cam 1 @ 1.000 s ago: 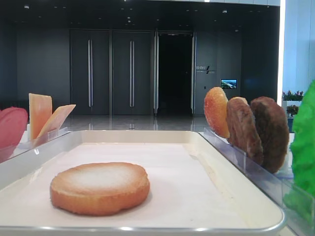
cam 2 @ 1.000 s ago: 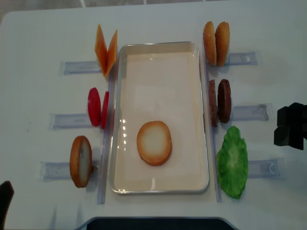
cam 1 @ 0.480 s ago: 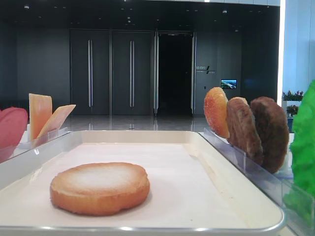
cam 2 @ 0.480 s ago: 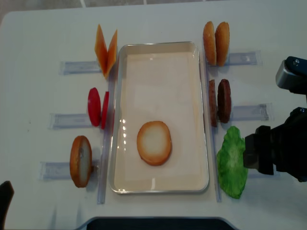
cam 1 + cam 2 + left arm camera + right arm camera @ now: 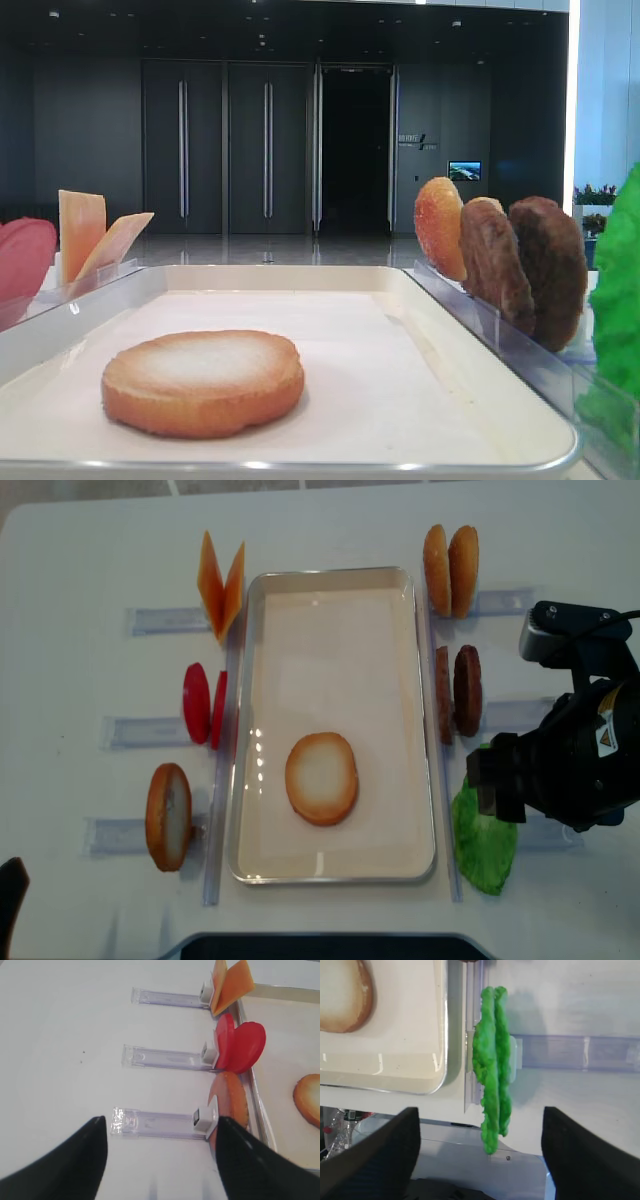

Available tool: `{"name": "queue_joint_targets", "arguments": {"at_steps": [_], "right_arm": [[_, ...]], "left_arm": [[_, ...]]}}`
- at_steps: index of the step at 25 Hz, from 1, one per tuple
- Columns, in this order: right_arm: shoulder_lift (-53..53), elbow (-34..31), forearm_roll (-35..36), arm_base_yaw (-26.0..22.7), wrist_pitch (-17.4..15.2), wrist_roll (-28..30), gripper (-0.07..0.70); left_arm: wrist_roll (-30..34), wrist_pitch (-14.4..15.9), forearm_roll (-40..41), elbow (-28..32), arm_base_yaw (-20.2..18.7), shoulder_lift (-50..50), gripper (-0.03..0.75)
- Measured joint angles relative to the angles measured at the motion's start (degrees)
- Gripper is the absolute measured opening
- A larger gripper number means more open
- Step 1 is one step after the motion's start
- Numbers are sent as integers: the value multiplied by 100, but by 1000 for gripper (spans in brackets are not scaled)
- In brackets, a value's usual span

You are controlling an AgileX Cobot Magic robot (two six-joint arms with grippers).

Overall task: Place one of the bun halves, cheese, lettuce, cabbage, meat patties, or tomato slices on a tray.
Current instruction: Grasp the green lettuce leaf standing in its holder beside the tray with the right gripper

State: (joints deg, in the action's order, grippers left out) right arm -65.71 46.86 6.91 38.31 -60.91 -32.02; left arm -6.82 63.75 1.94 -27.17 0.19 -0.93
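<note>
My right jaws (image 5: pixel 480 1160) hang wide open and empty over the lettuce (image 5: pixel 492 1067), two dark fingers (image 5: pixel 375 1155) low in the wrist frame, either side of it. The lettuce stands on edge in a clear holder (image 5: pixel 570 1052) on the white bench (image 5: pixel 570 995). Left of it lies the tray (image 5: pixel 442 1035), one bun half (image 5: pixel 345 995) flat inside, upper left. My left jaws (image 5: pixel 160 1160) also stand open, holding nothing.
</note>
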Motion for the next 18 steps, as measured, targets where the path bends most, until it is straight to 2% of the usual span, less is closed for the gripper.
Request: {"name": "queue_joint_targets", "arguments": {"at_steps": [7, 18], "right_arm": [[-442, 0, -5, 0, 135, 120, 490], [-642, 0, -93, 18, 158, 203, 293]], "left_arm": [[0, 0, 0, 0, 0, 0, 517], [0, 0, -6, 0, 0, 0, 517]]}}
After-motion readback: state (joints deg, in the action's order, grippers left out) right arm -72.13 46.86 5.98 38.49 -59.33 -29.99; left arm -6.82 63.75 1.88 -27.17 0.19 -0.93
